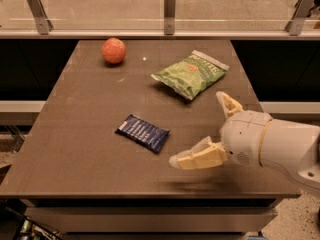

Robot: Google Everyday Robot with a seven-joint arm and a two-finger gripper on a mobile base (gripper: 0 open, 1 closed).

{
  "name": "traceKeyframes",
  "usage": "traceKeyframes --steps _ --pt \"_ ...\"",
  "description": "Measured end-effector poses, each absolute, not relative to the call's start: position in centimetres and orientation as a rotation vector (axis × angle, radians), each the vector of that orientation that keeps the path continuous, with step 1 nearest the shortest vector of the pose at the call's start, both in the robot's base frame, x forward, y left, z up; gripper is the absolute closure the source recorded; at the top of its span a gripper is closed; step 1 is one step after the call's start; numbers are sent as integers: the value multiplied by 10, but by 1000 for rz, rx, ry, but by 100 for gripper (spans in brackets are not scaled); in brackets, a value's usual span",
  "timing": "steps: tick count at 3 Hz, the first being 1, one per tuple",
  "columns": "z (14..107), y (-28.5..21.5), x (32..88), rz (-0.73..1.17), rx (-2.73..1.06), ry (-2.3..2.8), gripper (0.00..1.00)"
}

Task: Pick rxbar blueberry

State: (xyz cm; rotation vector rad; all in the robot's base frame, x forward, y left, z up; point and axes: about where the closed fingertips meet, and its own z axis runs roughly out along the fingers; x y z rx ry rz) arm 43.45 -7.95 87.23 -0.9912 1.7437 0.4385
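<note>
The small, flat, rectangular wrapped rxbar blueberry (143, 132) is dark navy blue with pale lines of print. Far right of it, the crinkly chip bag (191, 73) is green with a small red mark and whitish ends. The round fruit (114, 50) at far left is orange-red. The matte table top (75, 134) is grey-brown. At near right over it, the gripper (196, 128) has 2 cream fingers (197, 158) on a white arm (272, 144).
</note>
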Motion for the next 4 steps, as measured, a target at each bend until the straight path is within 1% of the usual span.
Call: traceKeyframes --steps 2,4 --pt "844 -41 431 563 -1012 1685 0" --pt "835 -4 446 639 -1055 1640 0"
